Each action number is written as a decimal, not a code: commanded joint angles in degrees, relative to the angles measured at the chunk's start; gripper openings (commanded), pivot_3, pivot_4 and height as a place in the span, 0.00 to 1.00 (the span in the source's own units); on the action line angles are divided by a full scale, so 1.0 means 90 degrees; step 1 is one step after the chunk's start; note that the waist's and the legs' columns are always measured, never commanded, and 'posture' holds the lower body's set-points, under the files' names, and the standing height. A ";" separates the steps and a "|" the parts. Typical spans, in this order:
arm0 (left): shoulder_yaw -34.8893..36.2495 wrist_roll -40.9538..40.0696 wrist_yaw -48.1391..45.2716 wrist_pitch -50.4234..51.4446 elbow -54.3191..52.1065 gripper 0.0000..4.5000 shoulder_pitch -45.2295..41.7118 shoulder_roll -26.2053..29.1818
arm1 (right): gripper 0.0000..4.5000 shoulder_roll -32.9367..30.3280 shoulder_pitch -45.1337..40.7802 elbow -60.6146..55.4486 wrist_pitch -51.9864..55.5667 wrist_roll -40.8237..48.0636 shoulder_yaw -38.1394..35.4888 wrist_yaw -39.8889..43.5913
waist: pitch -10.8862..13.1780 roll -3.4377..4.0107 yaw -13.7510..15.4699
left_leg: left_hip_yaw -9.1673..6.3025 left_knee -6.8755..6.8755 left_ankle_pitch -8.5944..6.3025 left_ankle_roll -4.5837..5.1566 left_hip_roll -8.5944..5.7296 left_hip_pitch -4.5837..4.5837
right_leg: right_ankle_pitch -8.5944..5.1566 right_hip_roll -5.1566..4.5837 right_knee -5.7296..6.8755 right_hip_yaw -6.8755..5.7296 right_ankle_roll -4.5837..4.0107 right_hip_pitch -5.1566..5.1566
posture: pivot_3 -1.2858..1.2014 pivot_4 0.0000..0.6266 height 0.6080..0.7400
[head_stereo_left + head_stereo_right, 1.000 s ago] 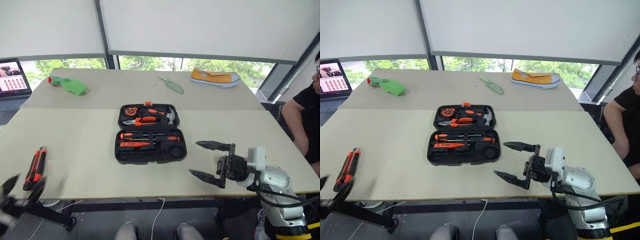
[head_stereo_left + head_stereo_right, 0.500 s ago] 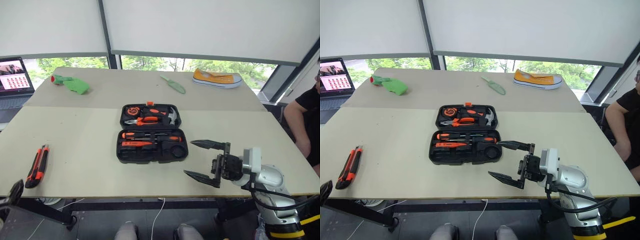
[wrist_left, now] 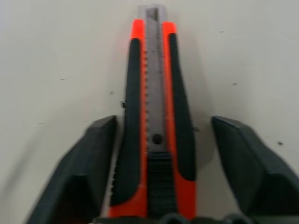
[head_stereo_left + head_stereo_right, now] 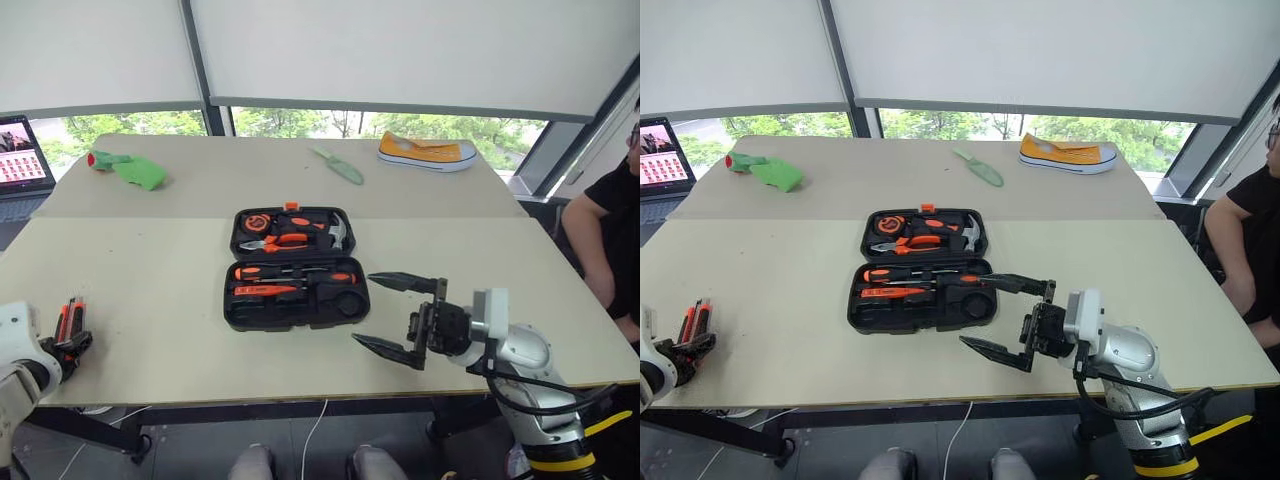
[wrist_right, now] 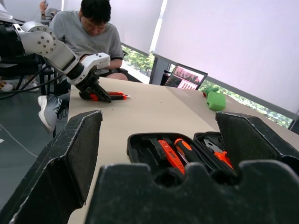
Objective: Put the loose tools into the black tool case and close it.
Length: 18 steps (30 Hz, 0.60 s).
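The left gripper [image 3: 156, 154] is down at the utility knife [image 3: 156, 116] near the left front edge of the worktop [image 4: 150, 300]. Its two fingers [image 3: 93, 163] straddle the knife's handle end with a gap on each side, so the gripper is open and not gripping. The knife lies flat, its blade end pointing away from the gripper.

The right gripper [image 4: 400, 315] hangs open and empty above the worktop's front part, just right of the black tool case [image 4: 295, 268], pointing toward it.

The case lies open at the middle of the worktop, with orange-and-black screwdrivers [image 4: 295, 275] seated in the near half and pliers and a hammer in the far half.

Farther back lie a green trowel [image 4: 340, 167], a yellow sneaker [image 4: 428, 153] and a green object [image 4: 130, 170]. A laptop [image 4: 20, 152] stands at the far left. A person [image 4: 605, 240] sits at the right.
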 commanded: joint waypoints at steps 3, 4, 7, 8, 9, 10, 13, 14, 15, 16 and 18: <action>0.0068 0.0186 -0.0528 -0.0360 0.0254 0.38 -0.0117 0.0189 | 1.00 -0.0262 -0.0016 -0.0184 -0.0005 0.0075 -0.0402 -0.0091 | 0.0000 0.0000 0.0006 | 0.0001 0.0000 0.0000 -0.0001 -0.0001 0.0001 | 0.0000 -0.0001 0.0002 0.0000 -0.0002 0.0000 | 0.52 0.24 1.00; 0.0051 0.0204 -0.0766 -0.0633 0.0261 0.38 -0.0165 0.0234 | 1.00 -0.0307 -0.0031 -0.0158 -0.0012 0.0072 -0.0451 -0.0088 | 0.0000 0.0000 0.0014 | 0.0000 0.0000 0.0000 -0.0002 -0.0001 0.0001 | 0.0000 -0.0001 0.0002 0.0000 -0.0002 -0.0001 | 0.52 0.24 1.00; -0.0144 0.0069 -0.2052 -0.1770 0.0046 0.38 -0.0440 0.0352 | 1.00 -0.0462 -0.0085 -0.0056 -0.0011 0.0075 -0.0701 -0.0112 | 0.0005 -0.0011 0.0054 | 0.0000 0.0001 0.0000 -0.0004 0.0000 -0.0003 | -0.0001 -0.0004 0.0001 -0.0003 -0.0006 -0.0006 | 0.52 0.24 1.00; -0.0237 0.0044 -0.2469 -0.2114 -0.0033 0.38 -0.0500 0.0371 | 1.00 -0.0503 -0.0097 -0.0028 -0.0009 0.0076 -0.0768 -0.0118 | 0.0007 -0.0017 0.0088 | 0.0001 0.0002 0.0001 -0.0007 -0.0001 -0.0011 | -0.0006 -0.0005 0.0001 -0.0005 -0.0017 -0.0011 | 0.52 0.24 1.00; -0.0540 -0.0024 -0.3384 -0.2613 -0.0257 0.38 -0.0492 0.0467 | 1.00 -0.0581 -0.0103 0.0026 -0.0008 0.0077 -0.0877 -0.0113 | 0.0005 -0.0022 0.0107 | 0.0002 0.0002 0.0004 -0.0012 -0.0001 -0.0018 | -0.0014 -0.0007 -0.0001 -0.0005 -0.0033 -0.0020 | 0.52 0.24 1.00; -0.0908 -0.0034 -0.4329 -0.3118 -0.0447 0.38 -0.0462 0.0592 | 1.00 -0.0670 -0.0105 0.0101 -0.0022 0.0065 -0.0980 -0.0094 | 0.0003 -0.0026 0.0113 | 0.0007 0.0002 0.0006 -0.0015 -0.0001 -0.0021 | -0.0018 -0.0010 -0.0003 -0.0004 -0.0046 -0.0047 | 0.52 0.24 1.00; -0.2227 0.0508 -0.6151 -0.4323 -0.0560 0.38 -0.0719 0.1167 | 1.00 -0.1215 0.0047 0.0443 -0.0502 -0.0479 -0.1076 0.0355 | 0.0005 -0.0016 0.0164 | 0.0028 0.0003 0.0006 -0.0016 -0.0005 -0.0047 | -0.0014 -0.0023 -0.0014 0.0004 -0.0047 -0.0043 | 0.52 0.24 1.00; -0.2872 0.0674 -0.6660 -0.4492 -0.0609 0.38 -0.1385 0.1312 | 1.00 -0.1386 0.0108 0.0603 -0.0583 -0.0537 -0.1230 0.0432 | 0.0005 -0.0007 0.0172 | 0.0036 0.0003 0.0006 -0.0015 -0.0008 -0.0047 | -0.0014 -0.0026 -0.0020 0.0008 -0.0046 -0.0042 | 0.52 0.24 1.00; -0.3315 0.0771 -0.7014 -0.4597 -0.0611 0.38 -0.1899 0.1385 | 1.00 -0.1490 0.0126 0.0733 -0.0630 -0.0544 -0.1336 0.0462 | 0.0008 -0.0004 0.0220 | 0.0041 0.0002 0.0006 -0.0015 -0.0008 -0.0047 | -0.0012 -0.0026 -0.0025 0.0012 -0.0042 -0.0040 | 0.52 0.24 1.00; -0.3722 0.0964 -0.7289 -0.4740 -0.0503 0.38 -0.2381 0.1407 | 1.00 -0.1575 0.0149 0.0829 -0.0650 -0.0511 -0.1426 0.0490 | 0.0008 -0.0005 0.0228 | 0.0040 0.0003 0.0008 -0.0013 -0.0007 -0.0059 | -0.0013 -0.0020 -0.0026 0.0009 -0.0035 -0.0041 | 0.52 0.24 1.00; -0.4452 0.1545 -0.7598 -0.5072 0.0057 0.38 -0.3195 0.1267 | 1.00 -0.1708 0.0183 0.0944 -0.0639 -0.0434 -0.1587 0.0539 | 0.0009 -0.0001 0.0189 | 0.0038 0.0014 0.0051 0.0058 -0.0002 -0.0074 | 0.0017 -0.0003 -0.0023 0.0017 0.0010 -0.0053 | 0.52 0.24 1.00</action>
